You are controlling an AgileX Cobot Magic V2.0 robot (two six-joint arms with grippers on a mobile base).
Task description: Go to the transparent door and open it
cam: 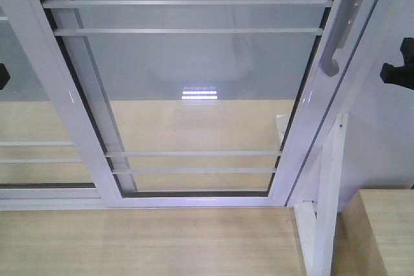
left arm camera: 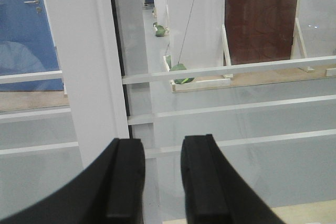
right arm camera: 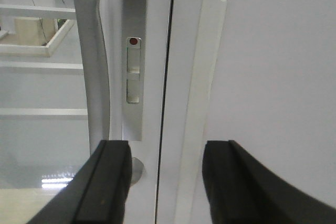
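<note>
Light wood floor (cam: pixel 129 244), pale room beyond — transparent door (cam: pixel 194 75) white-framed, thin bars (cam: pixel 187 3), curved grey handle (cam: pixel 336 37). Left gripper (left arm camera: pixel 163 182) jaws narrow, empty; right gripper (right arm camera: pixel 167 182) jaws wide, empty.

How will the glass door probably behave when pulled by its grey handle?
The handle looks like rigid metal, smooth and glossy, so a grip may slip along it. The door is a large glass pane in a white frame, so probably heavy and slow to start. It seems to sit in a floor track, so it would likely slide, not tip.
</note>
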